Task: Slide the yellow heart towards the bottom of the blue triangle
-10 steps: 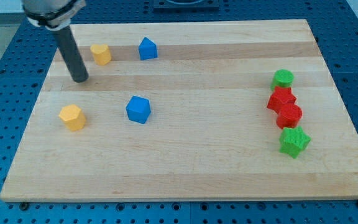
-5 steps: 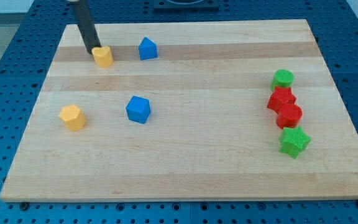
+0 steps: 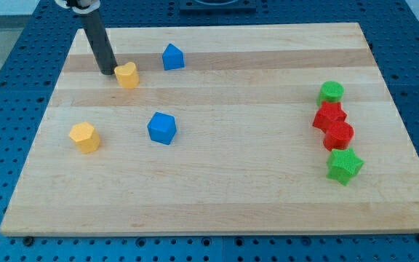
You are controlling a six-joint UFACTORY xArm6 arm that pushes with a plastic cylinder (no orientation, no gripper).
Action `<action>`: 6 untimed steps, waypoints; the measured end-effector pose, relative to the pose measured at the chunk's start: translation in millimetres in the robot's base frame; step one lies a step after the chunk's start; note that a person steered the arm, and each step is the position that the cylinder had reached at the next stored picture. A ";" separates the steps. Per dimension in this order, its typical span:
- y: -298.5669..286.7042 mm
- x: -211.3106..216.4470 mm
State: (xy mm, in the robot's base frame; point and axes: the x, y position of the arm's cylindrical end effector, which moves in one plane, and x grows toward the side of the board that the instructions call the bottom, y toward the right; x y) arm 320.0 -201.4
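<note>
The yellow heart (image 3: 127, 74) lies near the board's top left. The blue triangle (image 3: 172, 57) sits a short way to its right and slightly higher. My tip (image 3: 107, 71) is on the board right against the heart's left side. The dark rod rises from it toward the view's top left.
A yellow hexagon (image 3: 84, 137) lies at the left, a blue block (image 3: 161, 128) near the middle left. At the right stand a green cylinder (image 3: 331, 92), two red blocks (image 3: 329, 115) (image 3: 339, 135) and a green star (image 3: 344, 166). The wooden board (image 3: 217, 196) ends behind the rod's upper part.
My tip went from lower left up beside the heart, then pushed it a little down and right. The heart has shifted and turned slightly.
</note>
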 end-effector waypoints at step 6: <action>30.2 42.1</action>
State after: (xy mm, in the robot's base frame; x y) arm 362.1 -171.2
